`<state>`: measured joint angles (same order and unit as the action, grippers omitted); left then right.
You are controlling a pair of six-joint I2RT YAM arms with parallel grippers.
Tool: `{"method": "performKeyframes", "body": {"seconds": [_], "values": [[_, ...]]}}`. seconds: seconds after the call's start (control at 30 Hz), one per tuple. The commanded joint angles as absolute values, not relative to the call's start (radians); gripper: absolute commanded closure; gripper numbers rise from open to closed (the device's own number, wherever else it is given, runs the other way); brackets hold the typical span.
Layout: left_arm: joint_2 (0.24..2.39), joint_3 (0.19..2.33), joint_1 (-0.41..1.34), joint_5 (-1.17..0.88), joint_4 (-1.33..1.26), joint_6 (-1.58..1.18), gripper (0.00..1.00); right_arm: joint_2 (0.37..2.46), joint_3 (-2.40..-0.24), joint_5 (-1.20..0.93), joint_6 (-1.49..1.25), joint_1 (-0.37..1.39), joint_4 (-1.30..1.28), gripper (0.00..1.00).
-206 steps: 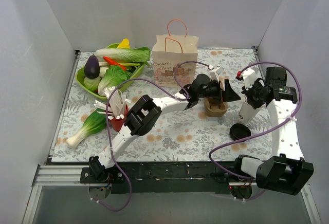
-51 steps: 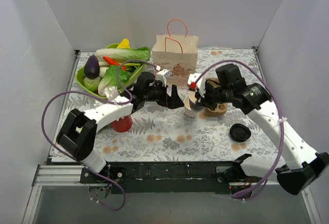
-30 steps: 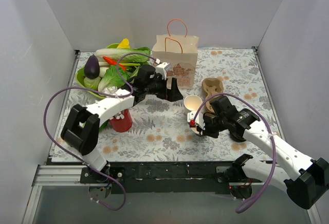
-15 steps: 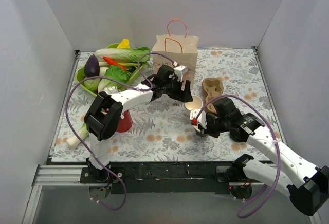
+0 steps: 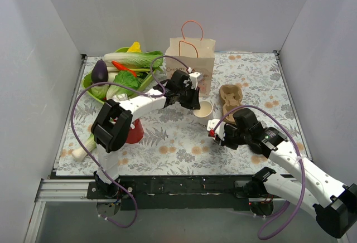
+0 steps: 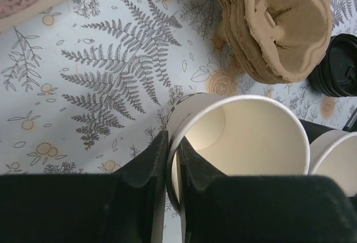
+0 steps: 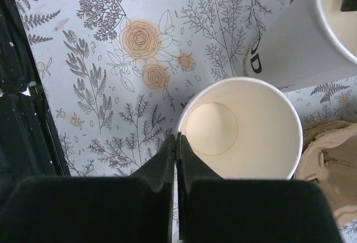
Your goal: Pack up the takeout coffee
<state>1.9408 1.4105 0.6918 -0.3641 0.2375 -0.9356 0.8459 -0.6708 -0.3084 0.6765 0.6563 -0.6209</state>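
Observation:
Two lidless white paper cups stand on the floral table mat. My left gripper (image 6: 173, 142) is shut on the rim of one cup (image 6: 245, 137), one finger inside and one outside; from above that cup (image 5: 203, 109) sits left of the cardboard carrier (image 5: 230, 99). In the same way my right gripper (image 7: 177, 140) is shut on the rim of the other cup (image 7: 245, 129), in front of the first. A loose black lid (image 6: 337, 67) lies beside the carrier (image 6: 279, 25). No cup here has a lid on it, so the takeout coffee is out of view.
A paper bag (image 5: 189, 59) with handles stands at the back, behind the left gripper (image 5: 195, 105). A green basket of vegetables (image 5: 88, 90) fills the back left. A red cup (image 5: 133, 132) and a bok choy (image 5: 89, 142) lie by the left arm.
My left gripper swung left from over the carrier to the free cup and shut on its rim. The right gripper kept its cup and moved well to the left.

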Motion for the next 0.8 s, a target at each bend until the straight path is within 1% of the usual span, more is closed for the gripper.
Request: {"method": "performKeyframes", "body": {"seconds": [0.0, 0.03, 0.13, 0.23, 0.3, 0.4, 0.57, 0.6, 0.77], "values": [[1.868, 1.508, 0.657, -0.327, 0.339, -0.894, 0.93, 0.830, -0.657, -0.291, 0.667, 0.643, -0.571, 0.99], [1.870, 1.538, 0.634, -0.322, 0.362, -0.879, 0.96, 0.830, -0.657, -0.293, 0.667, 0.641, -0.566, 0.99], [1.868, 1.591, 0.595, -0.249, 0.461, -0.807, 1.00, 0.833, -0.661, -0.296, 0.664, 0.632, -0.564, 0.99], [1.879, 1.667, 0.568, -0.166, 0.583, -0.747, 1.00, 0.833, -0.663, -0.293, 0.666, 0.629, -0.566, 0.99], [1.899, 1.726, 0.555, -0.147, 0.690, -0.701, 1.00, 0.835, -0.663, -0.295, 0.666, 0.627, -0.565, 0.99], [1.898, 1.740, 0.531, -0.146, 0.770, -0.649, 1.00, 0.841, -0.663, -0.295, 0.664, 0.626, -0.561, 0.99], [1.868, 1.700, 0.468, -0.097, 0.770, -0.604, 1.00, 0.851, -0.667, -0.301, 0.660, 0.623, -0.549, 0.99], [1.868, 1.695, 0.431, -0.097, 0.770, -0.597, 1.00, 0.856, -0.672, -0.299, 0.660, 0.623, -0.549, 0.99], [1.910, 1.747, 0.333, -0.106, 0.786, -0.612, 1.00, 0.871, -0.689, -0.296, 0.660, 0.621, -0.549, 0.99]]}}
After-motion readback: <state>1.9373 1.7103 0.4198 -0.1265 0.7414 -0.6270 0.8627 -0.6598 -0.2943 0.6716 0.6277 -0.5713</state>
